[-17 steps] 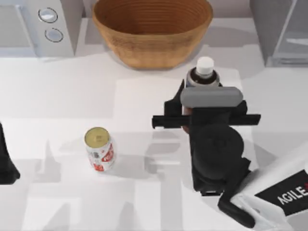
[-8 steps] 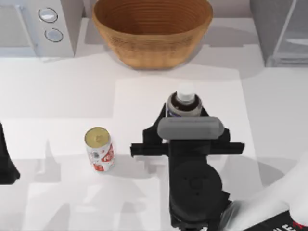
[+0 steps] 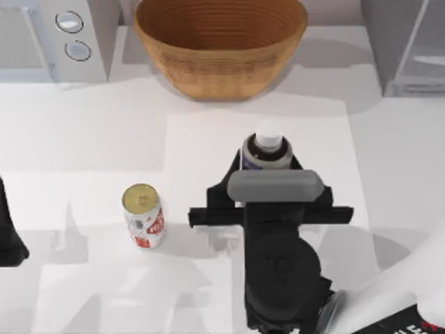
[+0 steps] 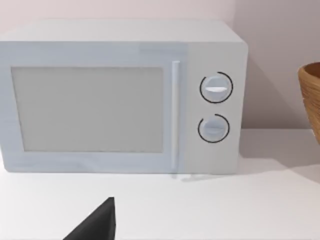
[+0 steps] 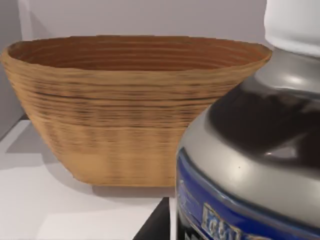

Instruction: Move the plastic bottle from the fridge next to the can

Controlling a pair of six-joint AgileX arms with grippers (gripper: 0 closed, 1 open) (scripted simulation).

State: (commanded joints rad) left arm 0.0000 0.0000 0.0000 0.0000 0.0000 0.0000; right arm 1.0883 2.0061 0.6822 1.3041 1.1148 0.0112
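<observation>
you saw the plastic bottle upright at the centre of the frame, already out of the fridge in the upper right corner. your right gripper sat against it, jaws apparently pinching its body. the can stood well apart at centre left on the worktop, but the carry across was already done. your left gripper was parked at the left edge; its jaws could not be judged.
</observation>
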